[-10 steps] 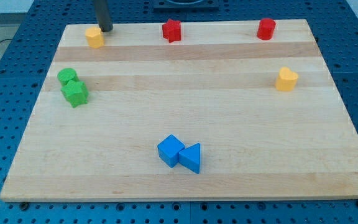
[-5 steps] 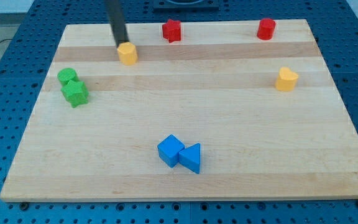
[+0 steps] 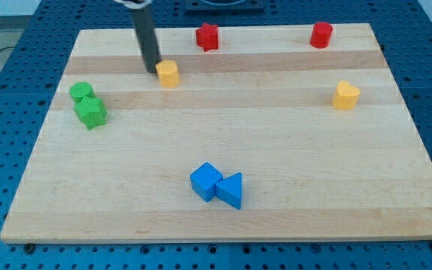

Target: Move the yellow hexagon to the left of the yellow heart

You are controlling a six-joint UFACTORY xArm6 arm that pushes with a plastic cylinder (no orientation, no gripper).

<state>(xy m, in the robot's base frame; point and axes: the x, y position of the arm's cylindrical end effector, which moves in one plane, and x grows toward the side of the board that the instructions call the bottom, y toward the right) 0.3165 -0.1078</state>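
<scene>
The yellow hexagon (image 3: 169, 73) lies on the wooden board (image 3: 223, 135), upper left of centre. My tip (image 3: 152, 70) touches its left side, and the dark rod rises from there toward the view's top. The yellow heart (image 3: 345, 96) lies far to the view's right, a little lower than the hexagon.
A red star-like block (image 3: 207, 37) and a red cylinder (image 3: 321, 34) sit near the board's top edge. Two green blocks (image 3: 87, 104) touch each other at the left. A blue cube (image 3: 205, 181) and a blue triangle (image 3: 230, 190) touch each other at bottom centre.
My tip pushed the yellow hexagon from the board's top left corner to the right and slightly down. No other block moved.
</scene>
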